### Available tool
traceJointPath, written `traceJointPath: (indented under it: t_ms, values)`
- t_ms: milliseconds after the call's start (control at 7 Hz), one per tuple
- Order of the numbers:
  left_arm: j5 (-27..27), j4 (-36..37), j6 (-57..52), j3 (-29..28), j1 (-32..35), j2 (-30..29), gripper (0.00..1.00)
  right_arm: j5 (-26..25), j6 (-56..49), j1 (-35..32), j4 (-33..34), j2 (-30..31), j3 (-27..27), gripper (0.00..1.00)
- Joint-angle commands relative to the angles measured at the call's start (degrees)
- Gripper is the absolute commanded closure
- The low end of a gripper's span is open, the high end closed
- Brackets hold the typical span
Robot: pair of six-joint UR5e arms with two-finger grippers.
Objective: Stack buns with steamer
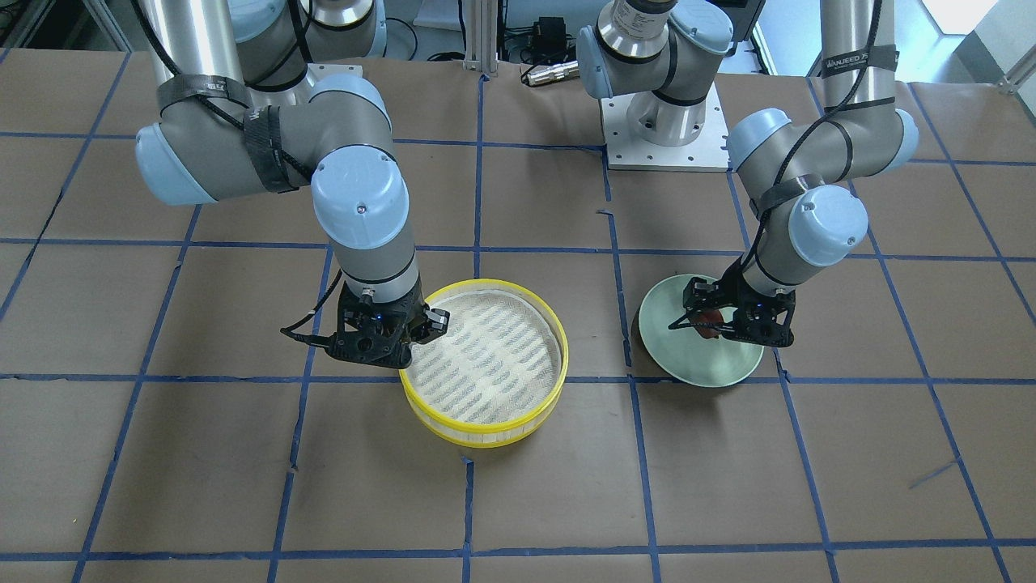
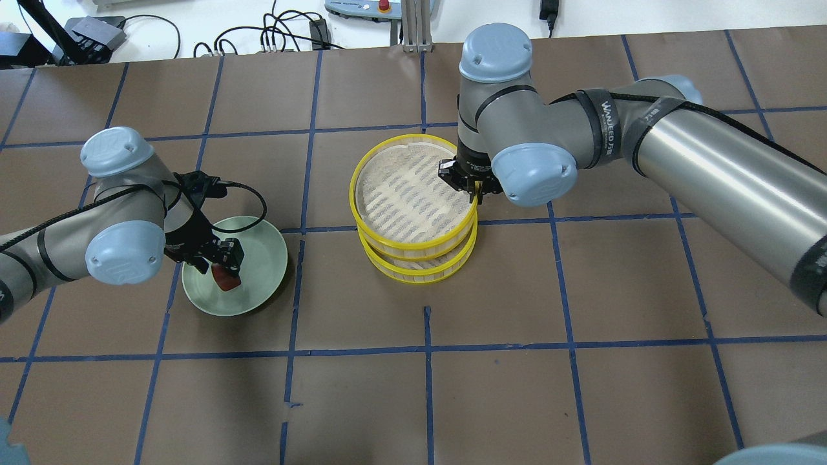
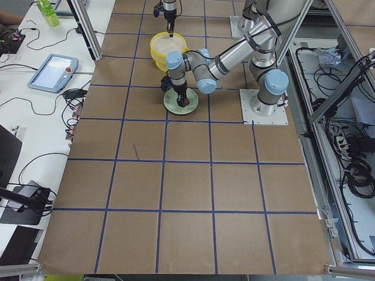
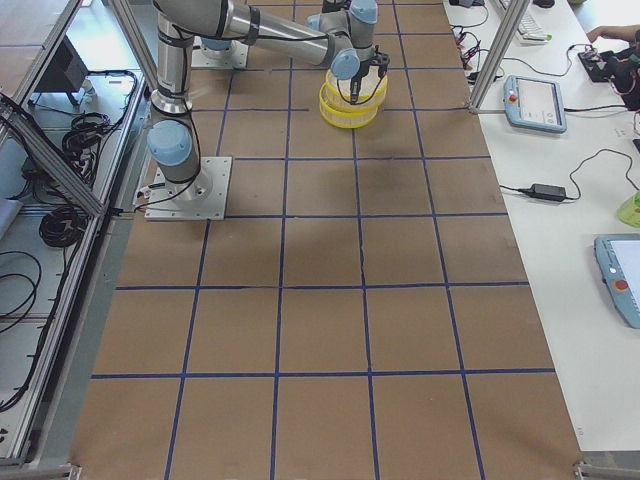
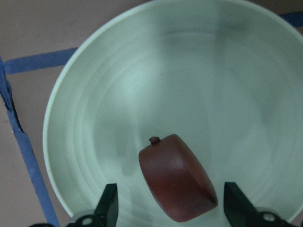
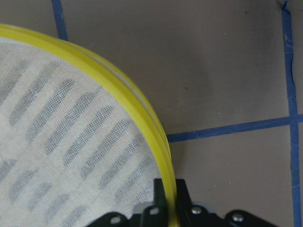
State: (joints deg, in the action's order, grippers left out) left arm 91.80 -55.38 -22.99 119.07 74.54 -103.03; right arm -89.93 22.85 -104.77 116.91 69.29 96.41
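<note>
Two steamer tiers (image 2: 413,200), top rim (image 6: 161,142) pinched

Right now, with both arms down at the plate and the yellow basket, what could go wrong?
The right gripper pinches only the thin yellow rim of the top steamer tier at one edge, so the tier might tilt or slip. The open left gripper straddles the reddish-brown bun on the smooth green plate; closing could make it roll or get squashed.

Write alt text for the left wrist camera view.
A dark reddish-brown rounded bun lies on a round pale green plate, between the open black fingers of the left gripper at the bottom edge. Brown table surface with blue tape lines shows at the left.
</note>
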Motion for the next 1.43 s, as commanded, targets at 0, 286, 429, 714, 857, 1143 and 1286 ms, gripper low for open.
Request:
traceJointPath:
  t_ms: [0,286,429,714,857,1143,1286]
  values:
    - [0.1,-0.3,2.6,-3.1,1.0,1.9,0.79,-1.2,-0.2,-0.6,-0.1,0.1,1.1,0.90]
    - [0.0,-0.6,2.9,-3.3,1.1,2.6,0.97,-3.1,-0.4,-0.6,-0.5,0.1,1.2,0.89]
    - [-0.5,-1.1,3.2,-3.9,1.7,3.9,0.97,-3.1,-0.4,-0.8,-0.5,0.1,1.7,0.88]
    - [-4.3,-8.2,15.6,-7.7,9.4,9.5,0.97,-2.7,-0.3,-0.8,0.0,0.0,2.3,0.01]
    - [-7.0,-11.7,24.7,-13.5,15.3,9.6,0.97,-2.5,-0.3,-0.8,-0.2,0.6,2.0,0.00]
    - [-8.0,-14.2,35.1,-21.2,22.7,7.9,0.97,-2.3,-1.0,1.0,-4.9,4.2,-1.8,0.00]
    - [-11.8,-13.5,39.1,-21.7,23.4,7.4,0.97,-2.2,-1.6,3.5,-9.2,6.9,-3.9,0.00]
